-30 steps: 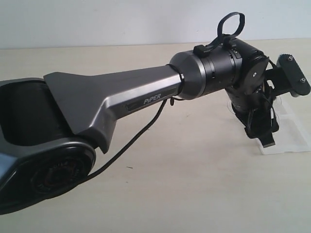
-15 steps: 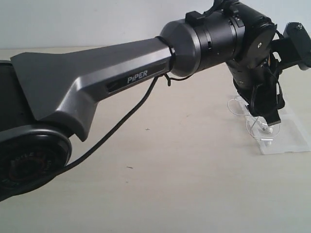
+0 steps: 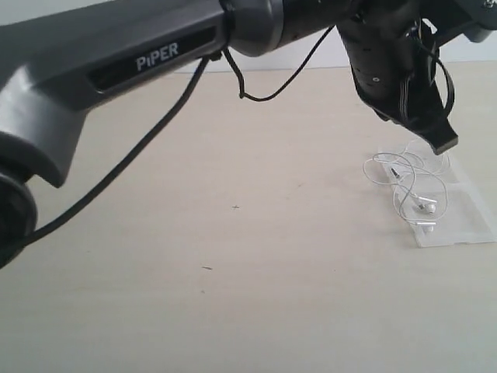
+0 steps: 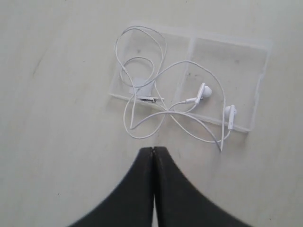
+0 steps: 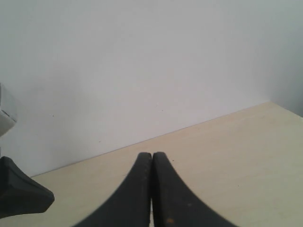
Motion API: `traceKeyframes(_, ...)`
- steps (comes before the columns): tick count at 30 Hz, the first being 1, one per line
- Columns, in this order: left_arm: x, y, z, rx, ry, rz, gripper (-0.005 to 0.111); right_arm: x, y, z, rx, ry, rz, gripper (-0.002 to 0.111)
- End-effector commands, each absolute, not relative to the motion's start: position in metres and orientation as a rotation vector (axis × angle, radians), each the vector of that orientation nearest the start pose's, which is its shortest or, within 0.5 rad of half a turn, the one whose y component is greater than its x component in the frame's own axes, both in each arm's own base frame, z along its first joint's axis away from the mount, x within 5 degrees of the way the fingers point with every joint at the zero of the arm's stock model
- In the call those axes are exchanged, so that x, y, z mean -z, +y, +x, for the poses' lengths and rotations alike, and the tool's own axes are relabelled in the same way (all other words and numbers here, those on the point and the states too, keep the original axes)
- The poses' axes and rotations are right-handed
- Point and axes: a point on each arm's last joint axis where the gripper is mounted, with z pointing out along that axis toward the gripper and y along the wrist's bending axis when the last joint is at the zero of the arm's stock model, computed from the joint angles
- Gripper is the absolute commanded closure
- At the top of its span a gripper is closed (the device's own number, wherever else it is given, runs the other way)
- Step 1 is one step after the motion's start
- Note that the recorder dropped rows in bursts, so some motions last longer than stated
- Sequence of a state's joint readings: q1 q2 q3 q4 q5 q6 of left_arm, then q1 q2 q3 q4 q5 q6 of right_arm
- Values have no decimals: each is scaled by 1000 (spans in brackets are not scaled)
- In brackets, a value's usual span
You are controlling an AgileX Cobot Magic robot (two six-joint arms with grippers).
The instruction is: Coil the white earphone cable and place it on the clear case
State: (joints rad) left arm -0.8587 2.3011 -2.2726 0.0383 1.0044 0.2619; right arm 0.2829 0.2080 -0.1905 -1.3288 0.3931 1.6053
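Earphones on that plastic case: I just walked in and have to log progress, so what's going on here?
The white earphone cable lies in loose, untidy loops on the clear case, with some loops spilling over its edge onto the table. The left gripper hovers above it, shut and holding nothing. The right gripper is also shut and empty, facing the wall.

Pale wooden tabletop — one flat, clear plastic case of two hinged halves is borne on it, at the right of the exterior view. Thin white earphone cable — laid in loose loops partly on the case, partly spilled over its left edge onto the tabletop; both earbuds are rested on one half. Black left gripper is held above the case, apart from both.
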Motion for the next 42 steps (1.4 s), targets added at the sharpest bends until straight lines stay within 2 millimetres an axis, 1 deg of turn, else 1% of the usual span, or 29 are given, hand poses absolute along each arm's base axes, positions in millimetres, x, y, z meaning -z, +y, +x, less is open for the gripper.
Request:
traceKeyframes(1, -298, -390, 325, 331, 2091, 1315, 107, -255, -15, 71, -136, 1570, 298, 108)
traceKeyframes(4, -309, -389, 315, 390, 2037, 1303, 107, -255, -15, 71, -136, 1570, 298, 108)
traceKeyframes(7, -315, -383, 306, 429, 1994, 1264, 107, -255, -15, 71, -136, 1570, 298, 108)
traceKeyframes(9, -316, -375, 300, 439, 1963, 1233, 107, -255, -15, 71, -136, 1570, 298, 108)
traceKeyframes(12, -311, -358, 288, 442, 1925, 1191, 107, -255, -15, 71, -136, 1570, 298, 108)
traceKeyframes(13, -306, -343, 278, 445, 1886, 1149, 107, -255, -15, 71, -138, 1570, 300, 108)
traceKeyframes(15, -304, -332, 270, 455, 1834, 1099, 107, -255, -15, 71, -138, 1570, 300, 108)
traceKeyframes(16, -301, -322, 263, 456, 1813, 1078, 107, -255, -15, 71, -138, 1570, 300, 108)
traceKeyframes(17, -300, -308, 253, 467, 1761, 1026, 107, -255, -15, 71, -138, 1570, 300, 108)
traceKeyframes(20, -300, -287, 238, 476, 1692, 964, 107, -255, -15, 71, -137, 1570, 298, 108)
traceKeyframes(22, -301, -266, 223, 478, 1644, 925, 107, -255, -15, 71, -137, 1570, 298, 108)
traceKeyframes(23, -301, -260, 219, 478, 1629, 912, 107, -255, -15, 71, -137, 1570, 298, 108)
traceKeyframes(24, -303, -248, 214, 476, 1595, 878, 107, -255, -15, 71, -137, 1570, 298, 108)
traceKeyframes(25, -305, -241, 212, 477, 1572, 852, 107, -255, -15, 71, -137, 1570, 298, 108)
traceKeyframes(26, -311, -229, 208, 496, 1545, 784, 107, -255, -15, 71, -137, 1570, 298, 108)
traceKeyframes(28, -318, -209, 200, 515, 1528, 712, 107, -255, -15, 71, -137, 1570, 298, 108)
traceKeyframes(29, -320, -202, 198, 511, 1516, 693, 107, -255, -15, 71, -137, 1570, 298, 108)
traceKeyframes(31, -320, -180, 189, 502, 1509, 638, 107, -255, -15, 71, -137, 1570, 298, 108)
traceKeyframes(33, -315, -157, 178, 491, 1516, 579, 107, -255, -15, 71, -137, 1569, 295, 108)
traceKeyframes(39, -296, -117, 157, 471, 1522, 448, 107, -255, -15, 71, -132, 1568, 291, 108)
traceKeyframes(40, -290, -105, 148, 462, 1510, 411, 107, -255, -15, 71, -132, 1568, 291, 108)
traceKeyframes(41, -287, -98, 144, 464, 1503, 378, 107, -255, -15, 71, -132, 1568, 291, 108)
traceKeyframes(42, -283, -86, 135, 471, 1485, 307, 107, -255, -15, 71, -132, 1568, 291, 108)
